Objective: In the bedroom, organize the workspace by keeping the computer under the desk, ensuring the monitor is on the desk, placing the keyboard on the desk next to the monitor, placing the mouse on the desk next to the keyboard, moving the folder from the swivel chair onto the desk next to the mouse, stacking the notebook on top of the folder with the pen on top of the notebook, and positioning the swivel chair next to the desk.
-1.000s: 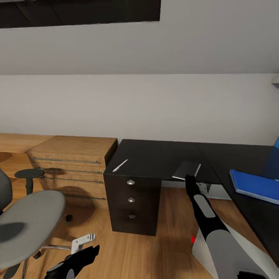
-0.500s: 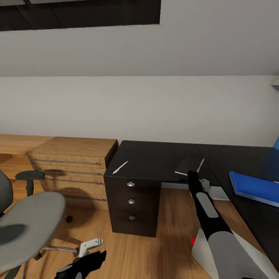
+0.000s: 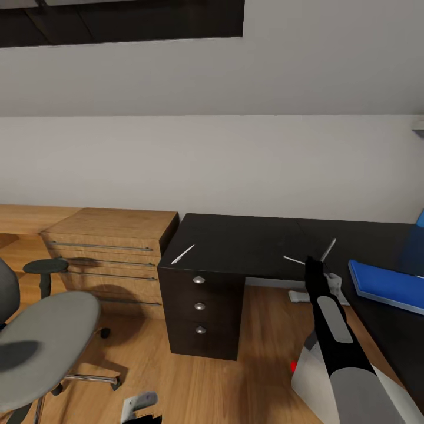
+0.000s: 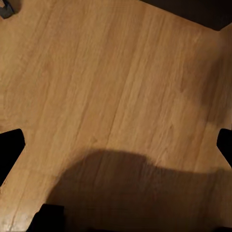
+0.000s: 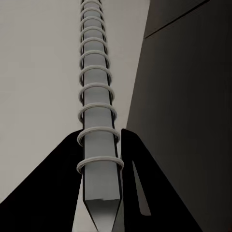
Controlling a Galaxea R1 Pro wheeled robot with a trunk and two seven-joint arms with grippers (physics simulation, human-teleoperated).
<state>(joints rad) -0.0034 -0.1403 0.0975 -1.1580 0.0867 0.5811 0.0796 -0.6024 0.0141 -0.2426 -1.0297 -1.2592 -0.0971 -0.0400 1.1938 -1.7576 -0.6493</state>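
- Wooden flooring [image 3: 259, 353] runs under a pale wall; the light wooden drawer chest [image 3: 112, 247] stands at 9 o'clock of the desk's drawer unit [image 3: 200, 312].
- At the head view's 8 o'clock sits the swivel chair [image 3: 47, 330], apart from the desk [image 3: 247, 241].
- Left gripper [image 4: 116, 145] hangs over bare floor, its black fingertips [image 4: 9, 152] spread wide, holding nothing.
- On the desk's near corner, above the drawers, lies the pen [image 3: 182, 254].
- Right gripper [image 5: 100, 145] is clamped on the notebook [image 3: 309, 258] at its spiral spine; in the head view the book is tilted edge-on over the desk.
- At 3 o'clock the folder [image 3: 386, 284] lies flat on the desk.
- Below, the computer [image 3: 321, 383] stands on the floor, its red spot showing.
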